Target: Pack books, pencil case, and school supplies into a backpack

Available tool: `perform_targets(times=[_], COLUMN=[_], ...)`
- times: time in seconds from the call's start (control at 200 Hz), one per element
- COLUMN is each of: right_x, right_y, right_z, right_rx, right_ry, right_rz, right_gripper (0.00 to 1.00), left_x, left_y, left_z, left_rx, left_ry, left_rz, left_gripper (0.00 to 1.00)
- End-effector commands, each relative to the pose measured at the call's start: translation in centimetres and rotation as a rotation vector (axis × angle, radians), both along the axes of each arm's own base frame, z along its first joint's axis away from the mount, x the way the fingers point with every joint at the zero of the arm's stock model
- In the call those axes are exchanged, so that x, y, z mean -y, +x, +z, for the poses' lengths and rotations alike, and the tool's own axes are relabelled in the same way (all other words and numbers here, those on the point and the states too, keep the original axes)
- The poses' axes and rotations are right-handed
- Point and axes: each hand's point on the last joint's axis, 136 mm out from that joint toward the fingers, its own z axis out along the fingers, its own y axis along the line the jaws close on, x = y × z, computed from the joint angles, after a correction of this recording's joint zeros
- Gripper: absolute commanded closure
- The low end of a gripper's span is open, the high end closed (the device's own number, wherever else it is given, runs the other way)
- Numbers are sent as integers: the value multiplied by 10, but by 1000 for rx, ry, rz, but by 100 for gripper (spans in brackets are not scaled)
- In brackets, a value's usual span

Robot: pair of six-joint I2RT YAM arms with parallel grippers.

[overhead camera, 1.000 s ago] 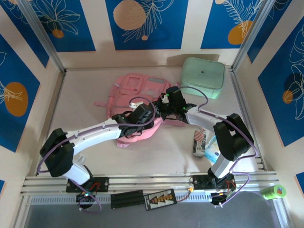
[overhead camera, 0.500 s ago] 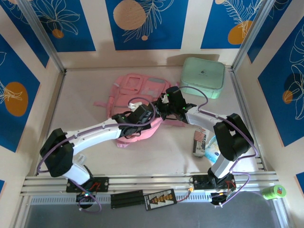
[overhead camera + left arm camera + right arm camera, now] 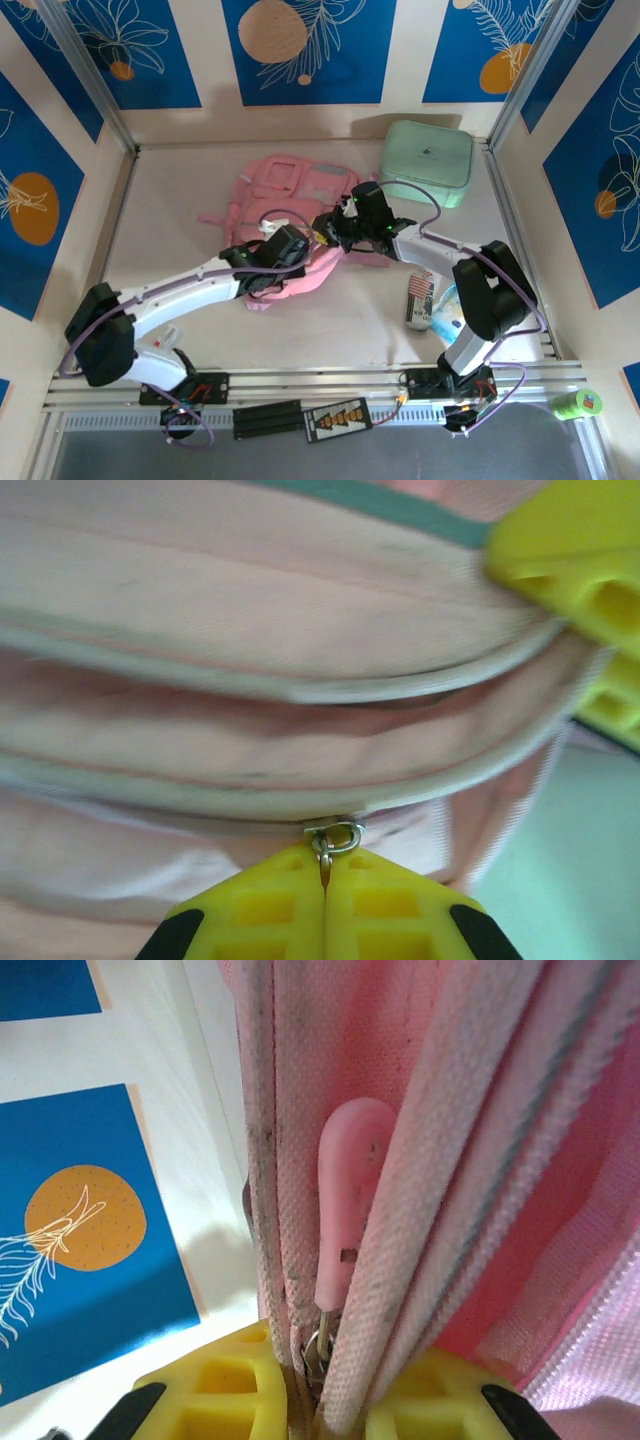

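The light-pink backpack [image 3: 292, 185] lies flat mid-table, its near edge under both grippers. My left gripper [image 3: 300, 250] is shut on the small metal zipper pull ring [image 3: 334, 838], its yellow fingers [image 3: 400, 910] pressed together against the backpack's piped seam [image 3: 300, 800]. My right gripper [image 3: 331, 229] is shut on the backpack's fabric edge [image 3: 330, 1360] beside a pink rubber zipper tab [image 3: 348, 1190]; the cloth is pinched between its yellow fingers [image 3: 220, 1385]. In the left wrist view, the right gripper's yellow fingers [image 3: 575, 555] show at the top right. The books are out of view.
A mint-green rounded box [image 3: 427, 162] stands at the back right, close to the backpack. A red-and-white striped item [image 3: 420, 300] and a light-blue item [image 3: 450, 316] lie by the right arm's base. A green tape roll [image 3: 577, 404] sits outside the frame rail.
The left gripper has closed onto the zipper pull and drawn back to the left and nearer, its elbow swinging left. The right gripper has kept its hold in place.
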Motion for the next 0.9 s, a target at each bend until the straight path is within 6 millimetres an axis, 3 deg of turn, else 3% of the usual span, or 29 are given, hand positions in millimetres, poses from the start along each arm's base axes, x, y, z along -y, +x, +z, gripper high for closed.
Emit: perform_targets(times=[0.0,0.12,0.195,0.505,0.71,0.895], right_x=[18,31,37,42,22,47], right_y=[6,8,9,11,27,36], right_z=[25,21,19,16,13,-4], right_rx=[101,103,104,175,218,199], right_ry=[-1,-21,-23,-35,-9,-98], right_rz=[-21,-42,-46,13,128,37], right_gripper=[88,89,89,88,88,78], left_x=[-46,-68,-67,-7,22,44], left_y=[-4,-6,-3,-8,-11,-12], left_z=[-7,-14,-13,28,23,19], left_rx=[8,19,35,138,118,89], left_ry=[121,126,85,-68,-144,-165], left_rz=[18,-2,-44,-412,-465,-521], left_gripper=[100,100,100,100,100,100])
